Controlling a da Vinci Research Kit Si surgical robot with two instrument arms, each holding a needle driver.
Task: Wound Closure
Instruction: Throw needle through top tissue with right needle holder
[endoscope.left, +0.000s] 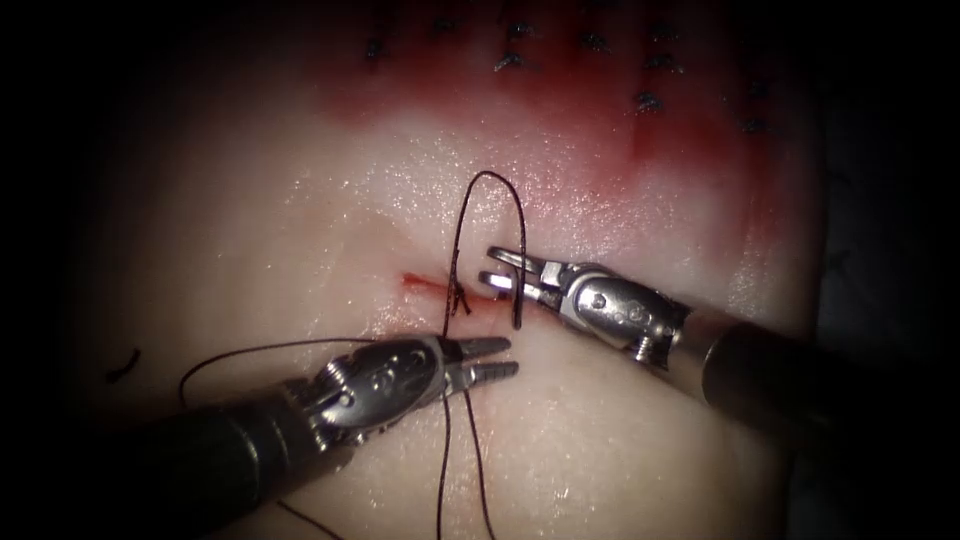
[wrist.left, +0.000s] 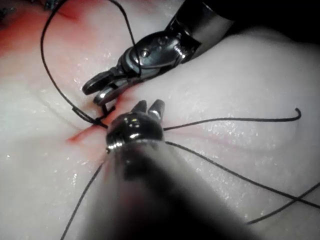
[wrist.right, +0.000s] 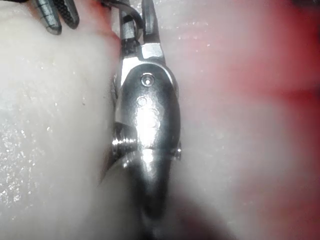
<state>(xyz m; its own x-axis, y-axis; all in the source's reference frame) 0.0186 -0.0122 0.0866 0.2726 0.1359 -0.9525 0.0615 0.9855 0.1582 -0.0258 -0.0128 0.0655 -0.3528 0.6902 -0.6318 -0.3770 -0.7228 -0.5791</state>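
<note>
Endoscope view: both tools at the cut, thread loop standing, needle not certain

Endoscope view has the cut (endoscope.left: 425, 283) as a short red slit mid-tissue (endoscope.left: 300, 230), with the thread (endoscope.left: 487, 180) rising from a knotted spot at its right end into a tall arch.

- Right tool (endoscope.left: 503, 268): shaft enters from the right and low, wrist angled toward the cut, jaws spread with the arch's far leg running down between them (not pinched as far as I can judge). Placement looks meant to bracket that leg just right of the cut.
- Left tool (endoscope.left: 490, 358): shaft comes in from lower left, nearly flat to the tissue, tips pointing right just below the cut. Jaws slightly parted, holding nothing. Two thread strands pass behind its wrist and run down out of view.
- Needle (wrist.left: 298, 114): not certain. Left wrist view shows a strand ending in a small hooked tip lying free on the tissue, in no tool; I can't tell needle from cut end.

Red fluid (endoscope.left: 560, 110) stains the tissue above, around older stitches (endoscope.left: 510, 60).
</note>
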